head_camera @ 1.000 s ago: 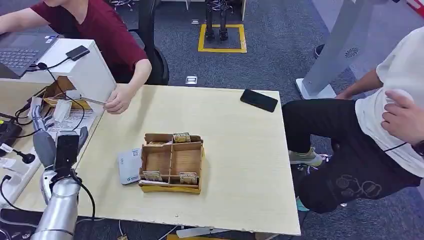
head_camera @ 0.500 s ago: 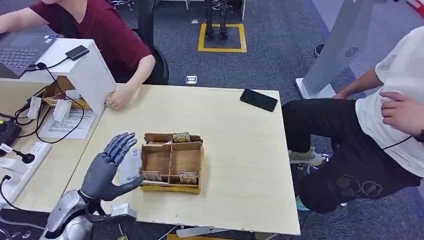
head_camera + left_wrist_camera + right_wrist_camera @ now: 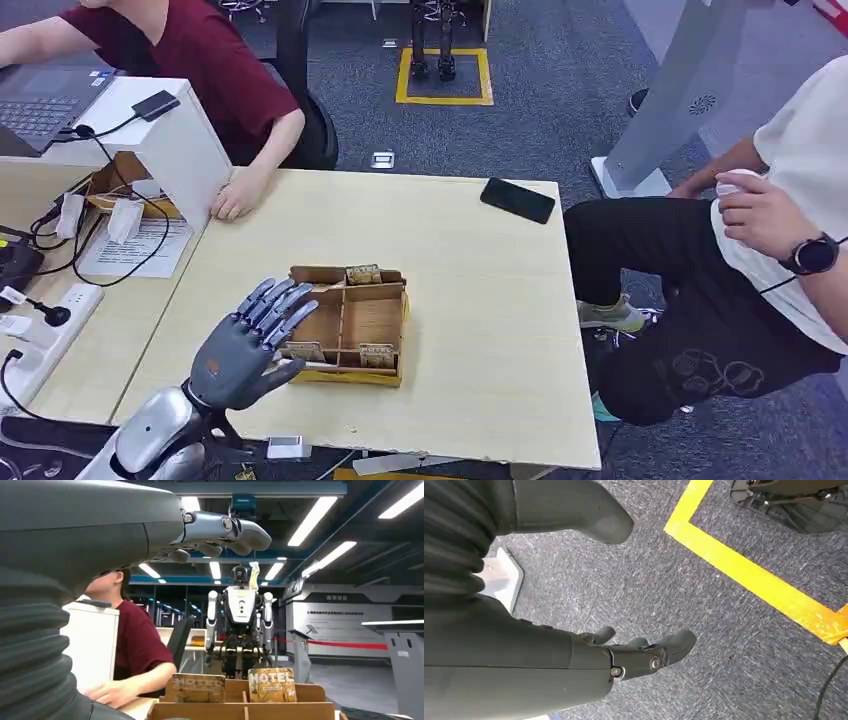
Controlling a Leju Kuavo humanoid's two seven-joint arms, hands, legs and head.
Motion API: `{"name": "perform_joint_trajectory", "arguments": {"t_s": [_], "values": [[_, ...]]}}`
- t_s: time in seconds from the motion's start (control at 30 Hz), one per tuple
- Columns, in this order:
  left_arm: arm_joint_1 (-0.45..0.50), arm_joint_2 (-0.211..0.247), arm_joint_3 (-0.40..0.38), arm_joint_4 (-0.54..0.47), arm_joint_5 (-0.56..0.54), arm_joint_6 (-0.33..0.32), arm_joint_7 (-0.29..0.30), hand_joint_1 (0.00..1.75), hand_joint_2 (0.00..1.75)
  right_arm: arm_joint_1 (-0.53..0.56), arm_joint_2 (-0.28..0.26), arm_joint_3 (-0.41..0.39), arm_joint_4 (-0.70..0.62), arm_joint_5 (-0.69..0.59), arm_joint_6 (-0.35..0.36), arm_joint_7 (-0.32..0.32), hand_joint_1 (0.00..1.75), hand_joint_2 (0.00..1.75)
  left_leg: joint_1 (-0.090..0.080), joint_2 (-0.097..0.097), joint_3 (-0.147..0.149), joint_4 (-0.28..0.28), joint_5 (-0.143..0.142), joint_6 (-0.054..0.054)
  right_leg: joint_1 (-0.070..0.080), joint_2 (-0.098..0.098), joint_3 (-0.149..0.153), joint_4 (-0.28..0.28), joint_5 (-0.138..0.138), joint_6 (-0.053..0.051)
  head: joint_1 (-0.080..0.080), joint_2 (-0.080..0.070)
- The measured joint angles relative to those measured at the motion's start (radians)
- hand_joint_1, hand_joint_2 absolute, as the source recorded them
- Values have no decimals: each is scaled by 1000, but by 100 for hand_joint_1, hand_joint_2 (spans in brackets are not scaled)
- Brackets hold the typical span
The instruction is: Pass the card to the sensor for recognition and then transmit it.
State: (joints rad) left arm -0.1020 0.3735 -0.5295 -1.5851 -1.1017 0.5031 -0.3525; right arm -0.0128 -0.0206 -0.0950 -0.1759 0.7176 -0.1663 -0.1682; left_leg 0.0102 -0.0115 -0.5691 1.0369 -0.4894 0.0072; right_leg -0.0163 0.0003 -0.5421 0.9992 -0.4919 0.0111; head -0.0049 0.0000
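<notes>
My left hand (image 3: 250, 342) hovers with fingers spread over the left end of the wooden card box (image 3: 360, 322) and holds nothing. Cards stand in the box: one at the far wall (image 3: 363, 273), two at the near wall (image 3: 377, 353). In the left wrist view my fingers (image 3: 220, 530) reach out above the box rim (image 3: 240, 711), where two cards printed MOTEL (image 3: 271, 684) stand upright. My right hand (image 3: 634, 657) hangs over the carpet, fingers loosely bent, holding nothing. My left hand hides the spot left of the box.
A person in a red shirt (image 3: 215, 70) rests a hand (image 3: 235, 200) on the table's far left corner by a white stand (image 3: 170, 140). A black phone (image 3: 517, 200) lies at the far right edge. A seated person (image 3: 760, 230) is close on the right. Cables and a power strip (image 3: 40, 340) lie left.
My left hand has swung right from the cable-strewn side table to over the box's left end, covering the white reader. The red-shirted person's hand drew back; the person on the right shifted a hand.
</notes>
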Motion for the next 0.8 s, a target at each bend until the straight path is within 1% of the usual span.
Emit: {"name": "perform_joint_trajectory", "arguments": {"t_s": [0.07,0.17,0.3,0.43,0.63,0.8], "values": [[-6,-1,-8,8,-7,5,5,0,175,0,0,0,0,0,0,0,0,175,0,0,0,0,0,0,0,0,0,0,0,0,0,0],[-17,-7,-11,24,-46,46,45,0,175,-1,0,0,0,7,0,0,0,175,0,0,0,0,0,0,0,0,-1,0,0,0,0,0],[-51,-40,-12,64,-21,72,80,0,175,-5,0,0,0,15,-1,-4,0,175,0,0,0,0,0,0,0,0,-1,0,0,0,0,0],[-78,-68,-12,84,-7,77,92,0,175,-5,0,0,0,16,-1,-6,0,175,0,0,0,0,0,0,0,0,-1,0,0,0,0,0],[-96,-87,-12,109,-6,77,96,0,175,-5,0,0,0,18,-1,-6,0,175,0,0,0,0,0,0,0,0,-1,0,0,0,0,0],[-119,-100,-11,159,-42,81,137,0,175,-5,0,0,0,26,0,-6,0,175,0,0,-1,0,0,-1,0,0,-1,0,0,0,0,0]]}}
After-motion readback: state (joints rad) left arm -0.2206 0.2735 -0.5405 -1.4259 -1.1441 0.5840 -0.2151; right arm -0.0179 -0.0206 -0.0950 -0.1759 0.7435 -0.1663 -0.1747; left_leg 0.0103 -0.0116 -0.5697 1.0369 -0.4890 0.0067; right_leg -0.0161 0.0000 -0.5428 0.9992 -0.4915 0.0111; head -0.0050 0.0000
